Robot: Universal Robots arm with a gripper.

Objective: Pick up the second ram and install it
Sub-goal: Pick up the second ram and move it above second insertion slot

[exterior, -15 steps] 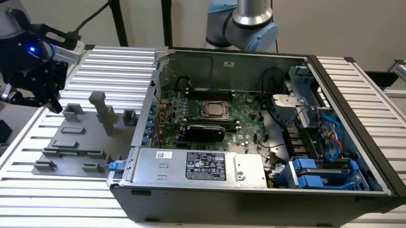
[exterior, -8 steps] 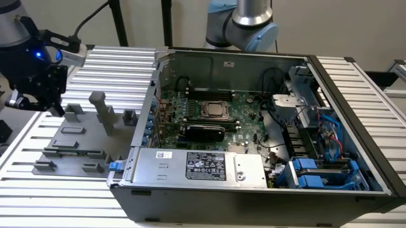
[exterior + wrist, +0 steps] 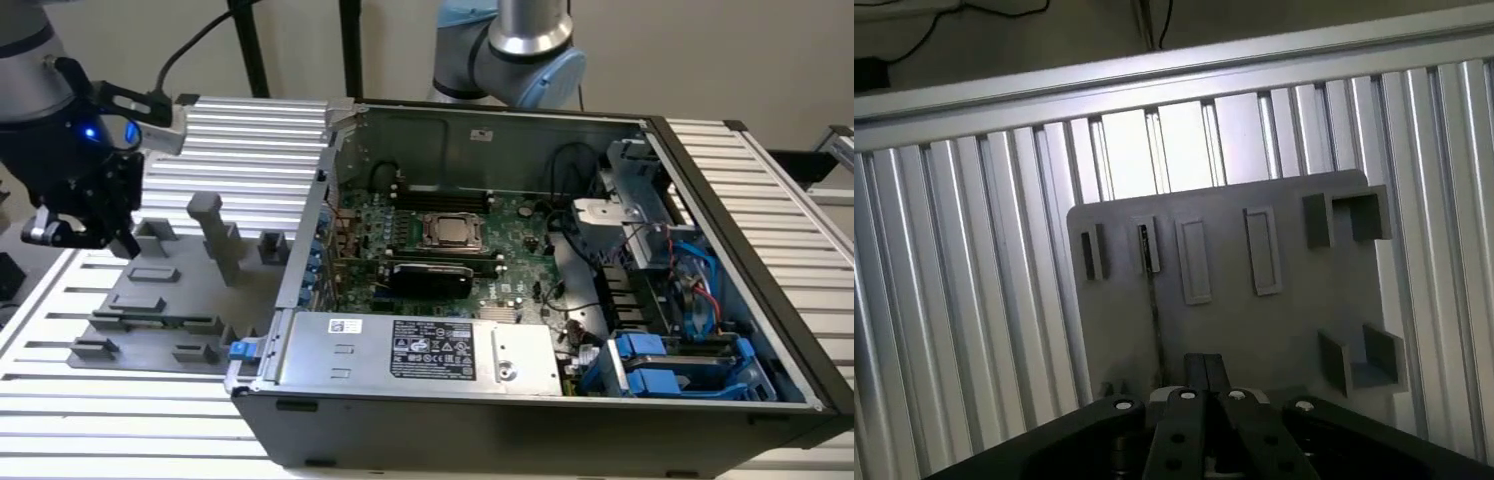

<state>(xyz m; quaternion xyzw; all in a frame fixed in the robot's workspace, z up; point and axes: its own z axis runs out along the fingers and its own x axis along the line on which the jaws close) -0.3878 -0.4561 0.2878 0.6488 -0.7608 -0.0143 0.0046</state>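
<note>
Your end effector [image 3: 1204, 374] has its fingers together with nothing between them, so I judge you're still on the approach to the pick. Just beyond and below the fingertips, a thin dark strip stands on edge in the grey tray [image 3: 1294, 330]. It looks to be the second ram [image 3: 1154, 310]. Grasping it calls for parted fingers squared across that edge. The open computer case [image 3: 467, 140] sits well away.

The arm [image 3: 30, 70] hangs wrist-down, the gripper [image 3: 94, 238] fingers [image 3: 1197, 375] pressed together.
</note>
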